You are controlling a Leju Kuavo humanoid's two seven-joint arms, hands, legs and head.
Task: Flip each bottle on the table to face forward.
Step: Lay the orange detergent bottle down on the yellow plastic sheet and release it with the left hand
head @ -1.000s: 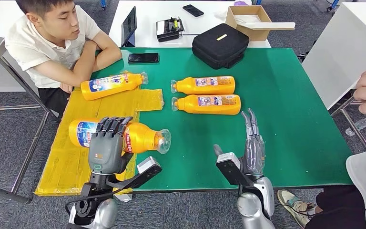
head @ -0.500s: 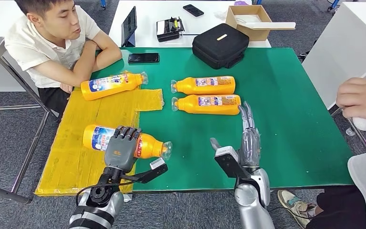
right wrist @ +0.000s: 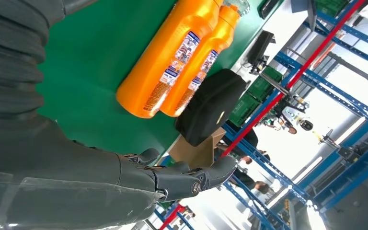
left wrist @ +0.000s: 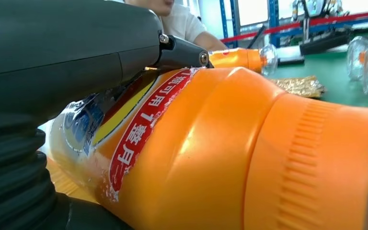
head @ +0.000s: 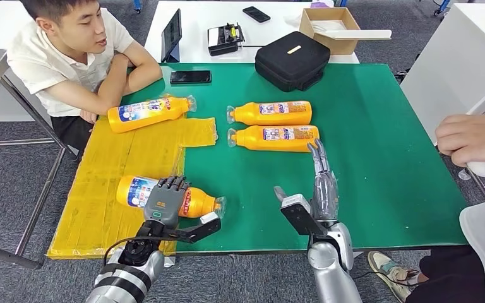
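Left hand [head: 164, 201] grips the near bottle [head: 192, 202] lying on the yellow mat [head: 101, 189]; right hand [head: 322, 189] released, fingers straight, empty.

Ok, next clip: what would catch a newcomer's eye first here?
Four bright orange bottles lying on their sides on the green table. The left hand grips the nearest bottle at the near left, where yellow sheeting meets the green. The right hand is held open, its fingers stretched toward the pair of bottles lying parallel at the centre; a fourth bottle lies by a seated person.
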